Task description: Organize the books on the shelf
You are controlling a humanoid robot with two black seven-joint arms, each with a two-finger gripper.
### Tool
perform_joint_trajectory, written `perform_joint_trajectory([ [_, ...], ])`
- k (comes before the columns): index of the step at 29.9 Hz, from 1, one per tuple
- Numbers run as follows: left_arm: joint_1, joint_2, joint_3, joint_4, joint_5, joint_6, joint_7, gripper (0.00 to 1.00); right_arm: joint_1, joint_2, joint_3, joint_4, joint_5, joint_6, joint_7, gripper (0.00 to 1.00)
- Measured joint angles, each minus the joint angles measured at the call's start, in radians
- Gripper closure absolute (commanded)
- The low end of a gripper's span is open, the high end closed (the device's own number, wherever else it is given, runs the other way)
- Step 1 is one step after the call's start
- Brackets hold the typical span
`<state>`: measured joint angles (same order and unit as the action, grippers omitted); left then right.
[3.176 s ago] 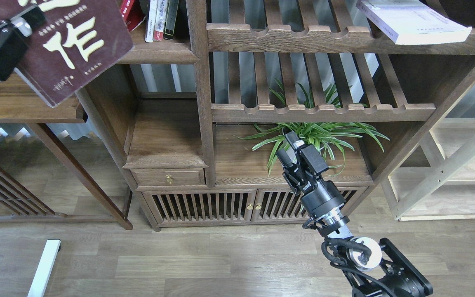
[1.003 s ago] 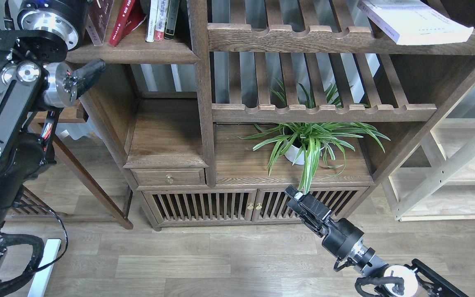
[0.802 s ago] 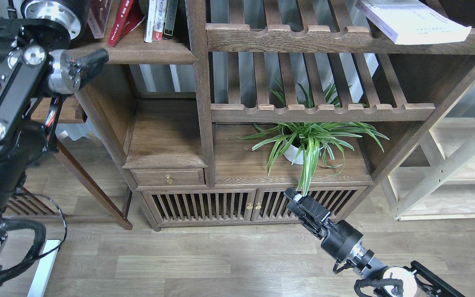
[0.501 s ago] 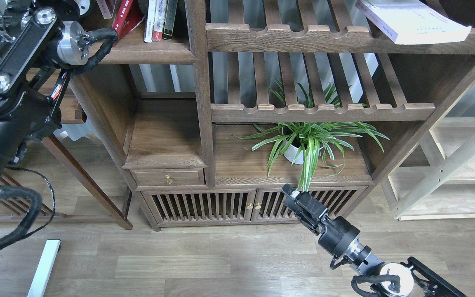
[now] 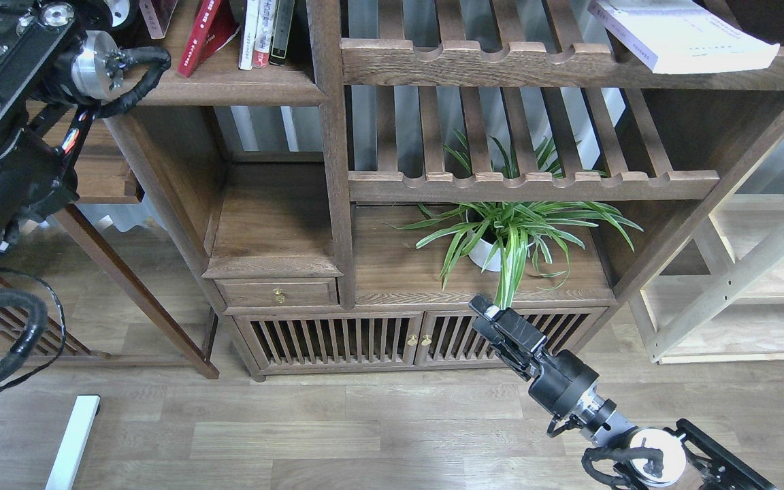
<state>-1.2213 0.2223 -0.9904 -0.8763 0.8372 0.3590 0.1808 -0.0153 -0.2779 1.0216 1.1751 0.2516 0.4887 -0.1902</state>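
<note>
The shelf [image 5: 229,87] is the dark board with a moulded lip at the top left. On it, a red book [image 5: 203,34] leans right. Only a low corner of the maroon book [image 5: 149,12] shows, standing at the top edge beside my left arm's wrist [image 5: 92,58]. My left gripper is past the top edge, out of view. The white-lavender book [image 5: 678,34] lies on the upper slatted rack at the top right. My right gripper [image 5: 484,309] is low, in front of the cabinet doors and far from the books. Its fingers look like one dark bar.
Thin white, red and black spines [image 5: 266,34] stand right of the red book against the upright post [image 5: 327,136]. A potted spider plant [image 5: 501,238] sits on the low board just above my right gripper. A pale wooden frame [image 5: 739,272] stands at the right.
The maroon book went from my left gripper in front of the side table to standing on the shelf. My left arm then drew left. My right arm sank from the plant to the cabinet doors.
</note>
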Motion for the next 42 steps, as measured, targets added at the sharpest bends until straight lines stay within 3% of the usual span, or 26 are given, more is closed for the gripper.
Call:
perform_joint_trajectory([
  [10, -0.013, 0.0, 0.082, 0.047, -0.04, -0.035, -0.01, 0.9, 0.0, -0.001, 0.0, 0.005, 0.0, 0.0, 0.0, 0.17],
  [15, -0.013, -0.004, 0.105, 0.061, -0.046, -0.05, -0.015, 0.77, 0.0, -0.003, 0.0, 0.005, 0.0, 0.0, 0.0, 0.17],
  [28, -0.028, -0.017, 0.138, 0.072, -0.047, -0.042, -0.018, 0.68, -0.002, -0.002, 0.0, 0.005, 0.0, 0.0, 0.0, 0.17],
  [42, -0.105, -0.061, 0.146, 0.075, -0.046, -0.023, -0.016, 0.66, -0.003, -0.002, -0.005, 0.005, 0.0, 0.0, 0.0, 0.17],
])
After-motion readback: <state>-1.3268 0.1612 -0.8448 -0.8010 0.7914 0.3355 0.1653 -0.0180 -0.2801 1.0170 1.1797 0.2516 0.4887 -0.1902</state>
